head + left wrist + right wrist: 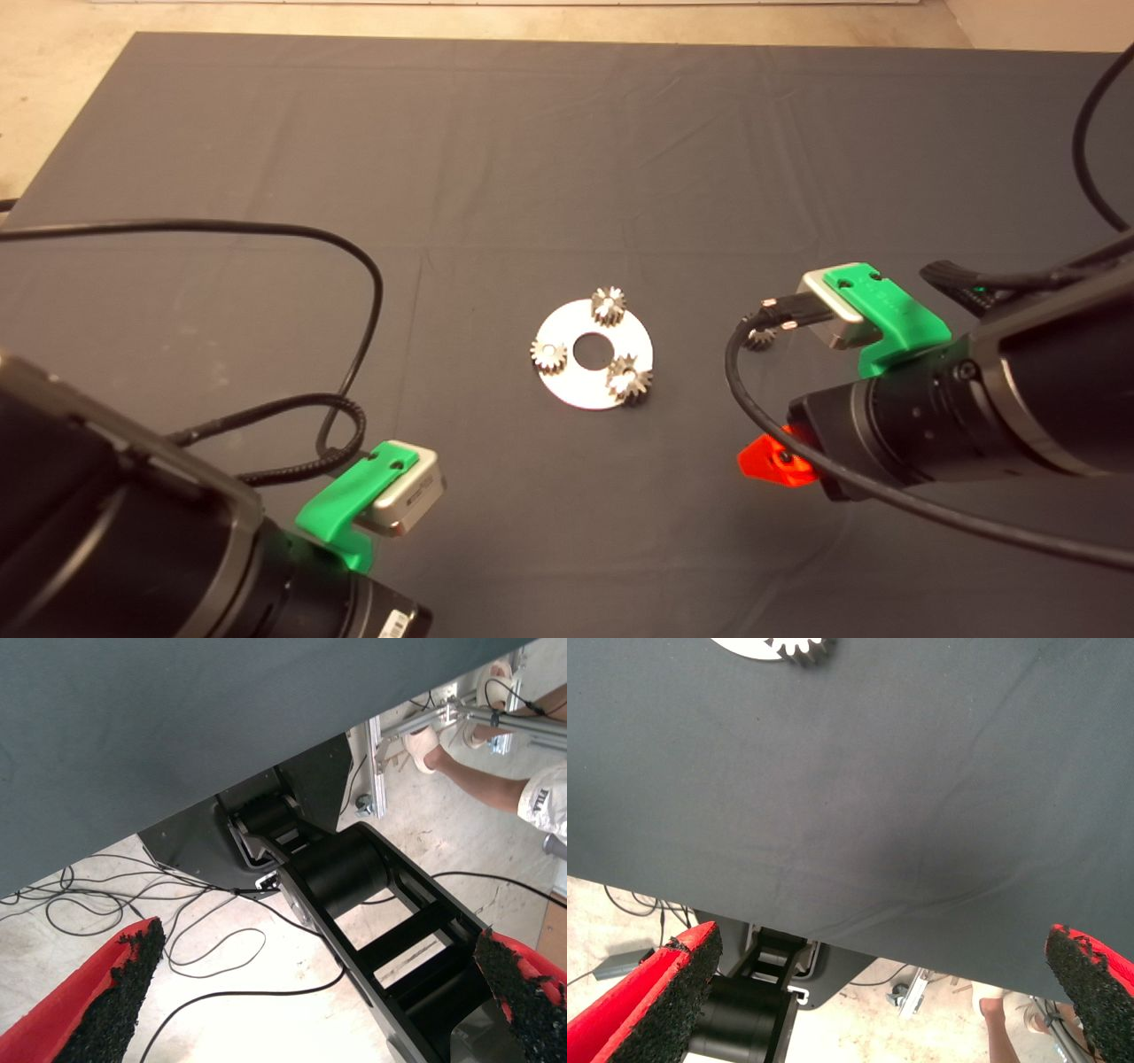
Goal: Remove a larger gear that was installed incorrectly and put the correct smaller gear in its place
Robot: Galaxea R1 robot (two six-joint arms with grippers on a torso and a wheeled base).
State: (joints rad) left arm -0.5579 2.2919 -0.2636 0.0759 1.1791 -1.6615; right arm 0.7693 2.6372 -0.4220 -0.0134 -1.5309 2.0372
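Note:
A silver disc plate (580,388) with a centre hole lies mid-mat. It carries the wider dark larger gear (629,378) at its near right and two small silvery gears (609,306) (548,355). The loose smaller gear (760,337) lies on the mat to the plate's right, partly hidden by my right wrist's camera plug. My right gripper (881,935) is open and empty, well above the mat right of the plate; one red finger (778,461) shows. The larger gear (799,649) shows far ahead of it. My left gripper (316,939) is open and empty, parked at the lower left.
Black cables (354,266) loop over the mat's left half. The left wrist view shows the mat's edge (266,753), the robot's black base (345,877), floor cables and a person's leg (496,788). The mat's far edge (532,40) meets a beige floor.

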